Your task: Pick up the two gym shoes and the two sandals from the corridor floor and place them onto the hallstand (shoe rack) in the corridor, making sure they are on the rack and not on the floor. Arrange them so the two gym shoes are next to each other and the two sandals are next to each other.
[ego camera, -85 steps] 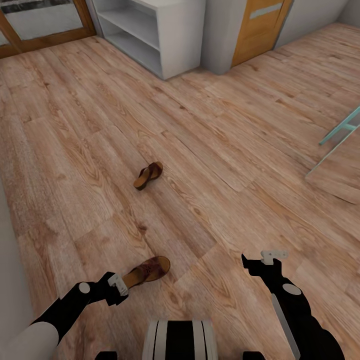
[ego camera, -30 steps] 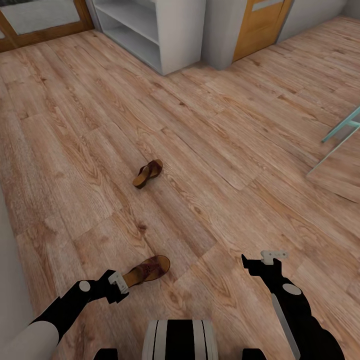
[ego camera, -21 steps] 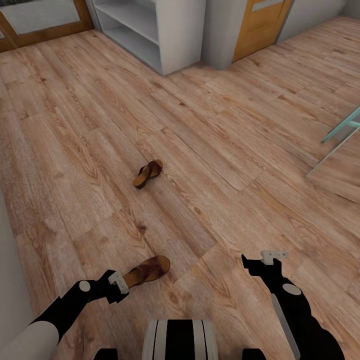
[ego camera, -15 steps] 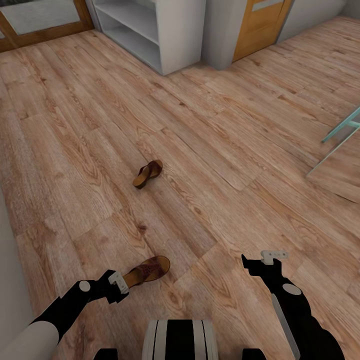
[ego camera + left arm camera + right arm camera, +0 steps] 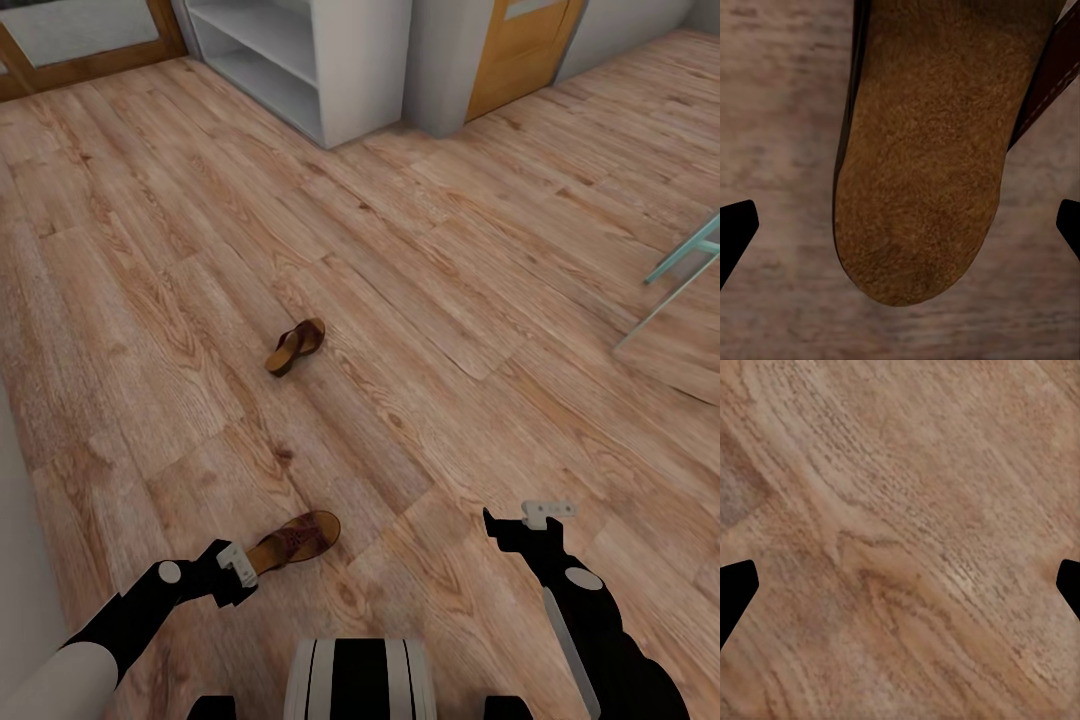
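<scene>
Near sandal seen flat on corridor floor, heel end beneath left gripper; tan footbed seen between its spread fingertips in left wrist view. Far sandal tipped on edge, well apart. Right gripper held over bare planks, fingers spread, nothing pinched. Hallstand seen at far wall.

hallstand top beyond the frame edge

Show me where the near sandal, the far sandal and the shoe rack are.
near sandal (image 5: 296, 540): head view, patterned strap.
far sandal (image 5: 296, 346): head view, footbed.
shoe rack (image 5: 355, 60): head view, pale grey side panel.
</scene>
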{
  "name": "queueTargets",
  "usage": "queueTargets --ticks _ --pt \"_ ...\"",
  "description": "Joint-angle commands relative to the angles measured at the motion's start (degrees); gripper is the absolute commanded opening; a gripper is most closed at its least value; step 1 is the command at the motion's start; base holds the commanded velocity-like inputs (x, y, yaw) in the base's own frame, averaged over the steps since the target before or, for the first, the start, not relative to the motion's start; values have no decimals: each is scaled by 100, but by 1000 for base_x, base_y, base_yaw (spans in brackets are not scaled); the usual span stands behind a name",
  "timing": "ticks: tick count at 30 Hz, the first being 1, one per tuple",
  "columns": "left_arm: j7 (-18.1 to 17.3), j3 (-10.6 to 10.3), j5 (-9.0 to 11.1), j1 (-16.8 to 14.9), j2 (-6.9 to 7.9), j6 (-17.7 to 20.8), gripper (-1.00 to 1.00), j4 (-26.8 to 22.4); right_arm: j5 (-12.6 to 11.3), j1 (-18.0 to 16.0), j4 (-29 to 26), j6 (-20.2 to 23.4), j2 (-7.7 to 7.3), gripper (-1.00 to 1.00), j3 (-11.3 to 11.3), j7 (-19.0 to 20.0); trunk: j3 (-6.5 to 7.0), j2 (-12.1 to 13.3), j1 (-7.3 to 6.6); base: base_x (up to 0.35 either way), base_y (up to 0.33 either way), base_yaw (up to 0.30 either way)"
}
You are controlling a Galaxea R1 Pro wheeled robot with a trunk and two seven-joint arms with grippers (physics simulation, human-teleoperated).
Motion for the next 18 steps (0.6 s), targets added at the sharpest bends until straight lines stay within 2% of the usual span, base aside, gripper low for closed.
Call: queueTargets --ticks 1,8,18 --pt "-8 -14 -44 -1 3 -11 100 -11 3 -1 -10 32 -1 100 0 1 -26 -3 1 0 0 0" --pt "-8 -22 -44 -1 -25 -5 100 -22 3 -1 -8 32 -1 100 0 1 -185 -12 19 0 0 0" --pt "-8 -83 -48 -1 -74 2 100 -45 3 -1 -7 32 -1 100 0 1 -250 -12 19 0 0 0"
